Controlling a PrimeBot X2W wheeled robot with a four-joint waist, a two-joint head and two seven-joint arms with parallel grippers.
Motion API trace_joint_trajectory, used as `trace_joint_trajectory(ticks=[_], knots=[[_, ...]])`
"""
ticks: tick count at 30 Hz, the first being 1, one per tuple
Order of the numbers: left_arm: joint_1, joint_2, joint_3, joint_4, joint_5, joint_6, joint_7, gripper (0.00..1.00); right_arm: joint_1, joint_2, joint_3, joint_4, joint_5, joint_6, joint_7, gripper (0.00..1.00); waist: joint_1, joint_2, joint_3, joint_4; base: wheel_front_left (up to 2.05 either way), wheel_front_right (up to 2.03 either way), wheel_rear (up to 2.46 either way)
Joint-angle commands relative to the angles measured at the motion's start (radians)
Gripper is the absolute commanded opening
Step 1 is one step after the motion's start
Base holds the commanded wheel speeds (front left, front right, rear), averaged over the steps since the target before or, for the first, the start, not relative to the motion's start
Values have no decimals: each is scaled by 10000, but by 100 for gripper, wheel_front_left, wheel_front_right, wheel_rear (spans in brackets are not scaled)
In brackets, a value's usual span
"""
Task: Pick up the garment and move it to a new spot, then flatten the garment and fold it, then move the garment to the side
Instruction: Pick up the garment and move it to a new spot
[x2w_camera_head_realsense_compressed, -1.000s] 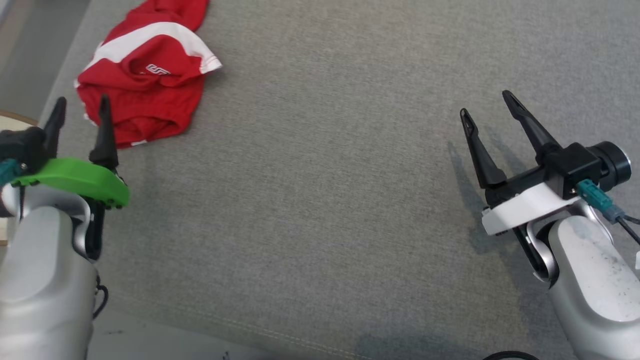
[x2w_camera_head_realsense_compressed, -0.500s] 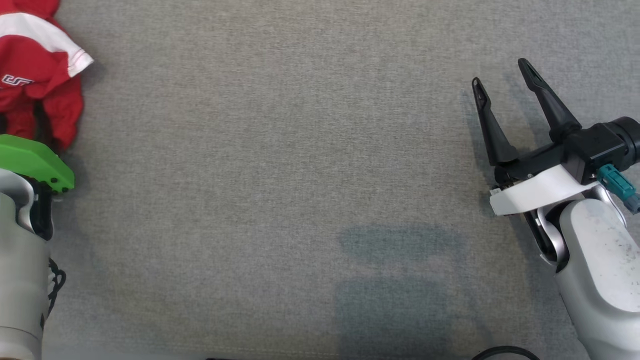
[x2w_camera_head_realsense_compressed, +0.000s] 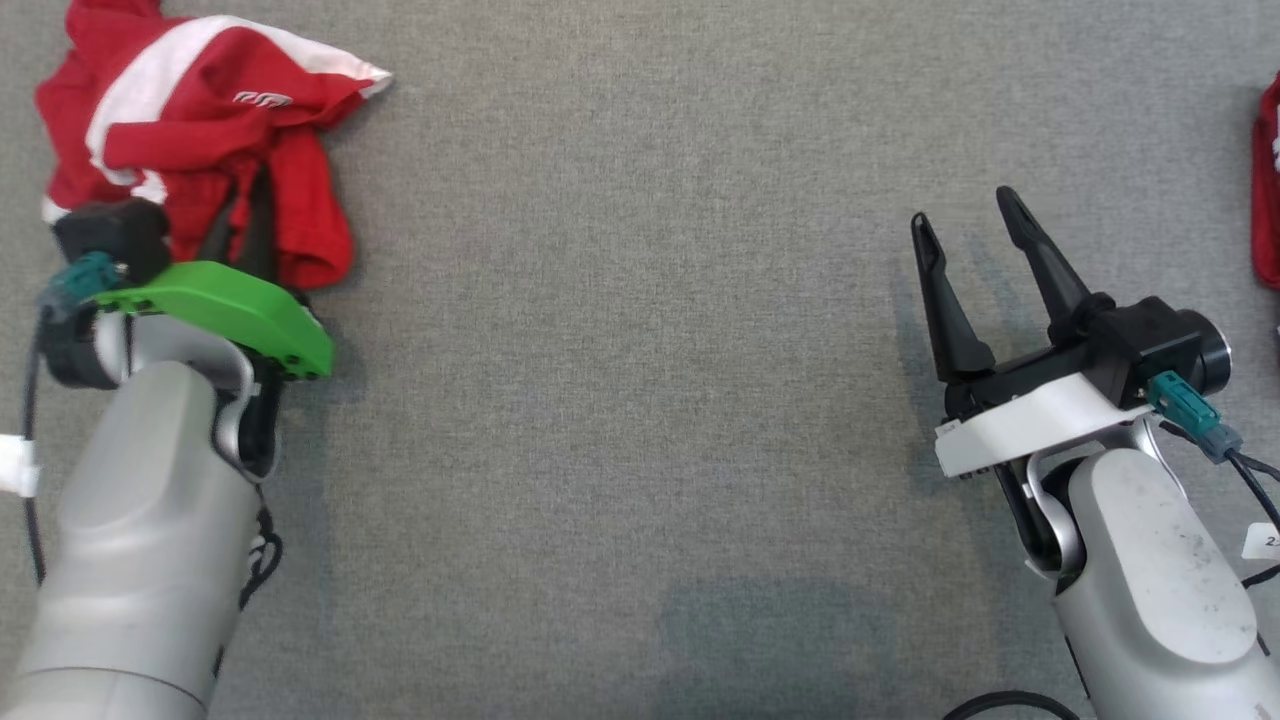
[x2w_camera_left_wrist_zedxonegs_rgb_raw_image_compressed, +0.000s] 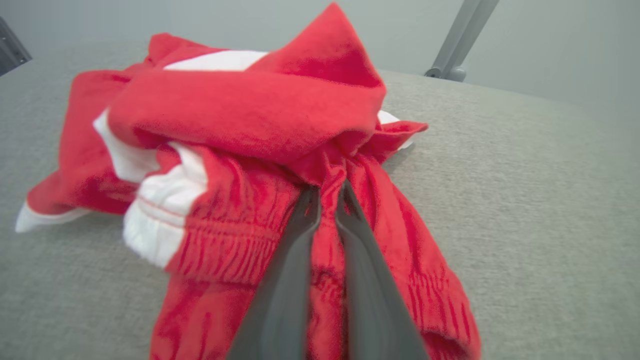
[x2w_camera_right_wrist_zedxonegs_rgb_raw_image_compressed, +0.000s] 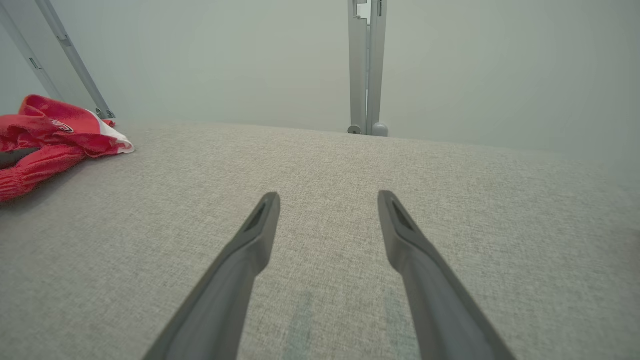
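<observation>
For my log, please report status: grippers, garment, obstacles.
Left gripper shut on red garment. Right gripper open, holding nothing. Second red cloth at far right edge.

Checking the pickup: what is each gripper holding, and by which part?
The left gripper, jaws shut, pinches the garment by a bunched fold near its elastic band. The right gripper holds nothing.

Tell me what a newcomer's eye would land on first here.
The crumpled red and white garment at the far left of the grey cloth surface, a fold of it pinched between the fingers of the left gripper. Opposite, the right gripper hovers over the cloth, its fingers spread.
</observation>
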Motion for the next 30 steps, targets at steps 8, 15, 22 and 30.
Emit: trace_joint_trajectory(ticks=[8, 15, 22, 30], knots=[[1080, -836, -2162, -1573, -938, -31, -125, 0, 582, 539, -61, 241, 136, -20, -18, 100, 0, -1, -1514, -1162, 0, 0, 0], [1819, -1588, -3591, -1904, -1456, -32, -181, 0, 882, 786, -178, 377, 159, -20, -18, 100, 0, -1, -2032, -2323, 0, 0, 0], [1927, -1912, -4116, -2070, -1516, -32, -201, 0, 1106, 902, -162, 495, 170, -20, -18, 100, 0, -1, -2318, -3115, 0, 0, 0], [2693, -1681, -2464, -2616, 26, 271, -197, 100, 1326, 893, -333, 548, 115, -20, -18, 100, 0, -1, -2674, -3175, 0, 0, 0]])
